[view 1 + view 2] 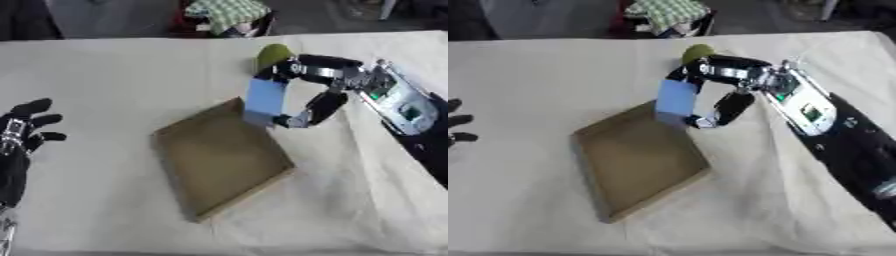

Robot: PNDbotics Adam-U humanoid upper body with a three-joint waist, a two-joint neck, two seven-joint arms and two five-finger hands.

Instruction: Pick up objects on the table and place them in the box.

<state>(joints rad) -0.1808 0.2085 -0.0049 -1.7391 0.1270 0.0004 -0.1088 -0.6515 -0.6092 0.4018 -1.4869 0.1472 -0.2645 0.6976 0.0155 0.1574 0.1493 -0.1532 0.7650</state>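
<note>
Box [223,160]: one; blue block [265,97]: one, in right hand [319,87].

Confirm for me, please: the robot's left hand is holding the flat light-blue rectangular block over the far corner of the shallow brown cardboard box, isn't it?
Not quite: it is the right hand whose fingers pinch the flat light-blue rectangular block over the far corner of the shallow brown cardboard box, as the left eye view shows. The left hand hovers open above the table's left edge.

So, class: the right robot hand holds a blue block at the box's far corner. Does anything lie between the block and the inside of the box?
Nothing visible does. The blue block, pinched by the right robot hand, hangs at the far corner of the box, whose open tray shows nothing inside. The green object lies behind, away from the path.
</note>
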